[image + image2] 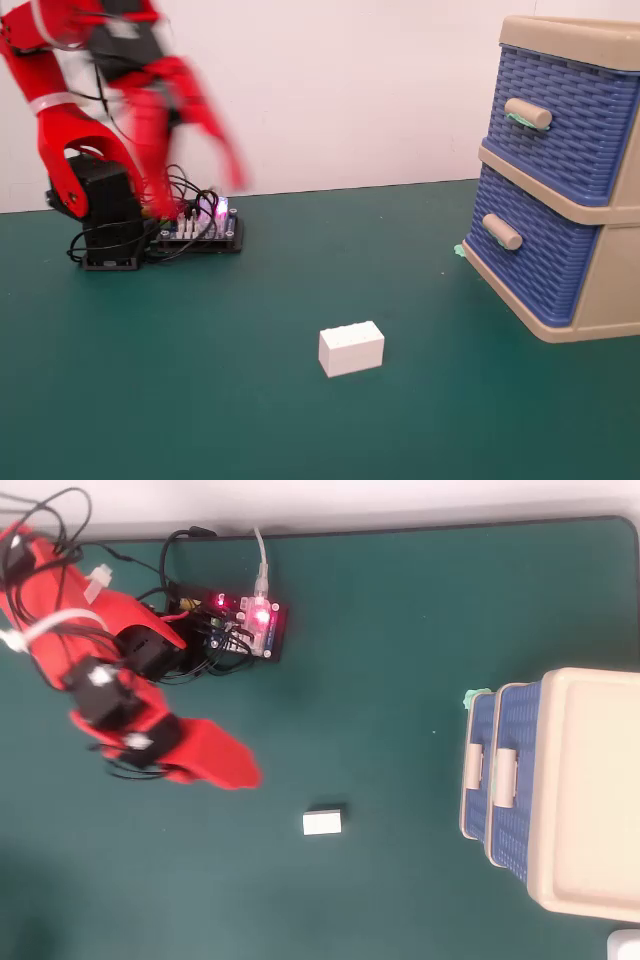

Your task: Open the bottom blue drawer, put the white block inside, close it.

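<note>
- Fixed view: the red arm is a smear of motion at the left, its gripper too blurred to say whether the jaws are apart or together.
- The white block sits alone on the green table, out in the open, well apart from both arm and cabinet.
- It looks a hard, light plastic brick: stiff, nothing to crush, though the smooth sides may be a touch slippery. Best hold, by my reckoning, is across the two long flat sides, over the short width.
- Its long axis runs roughly left to right here, tilting slightly away at the right end, studs up.
- The bottom blue drawer is shut, its plain beige handle sticking out toward the left: a rigid peg to hook and pull.
- Overhead view: the gripper points toward the block, near it but not touching; only one red mass shows, so the jaws cannot be read.
- The white block lies between arm and cabinet, long axis running across the picture, toward the drawer fronts.
- The bottom blue drawer shows only as a blue strip beside the upper one, handle facing left.
</note>
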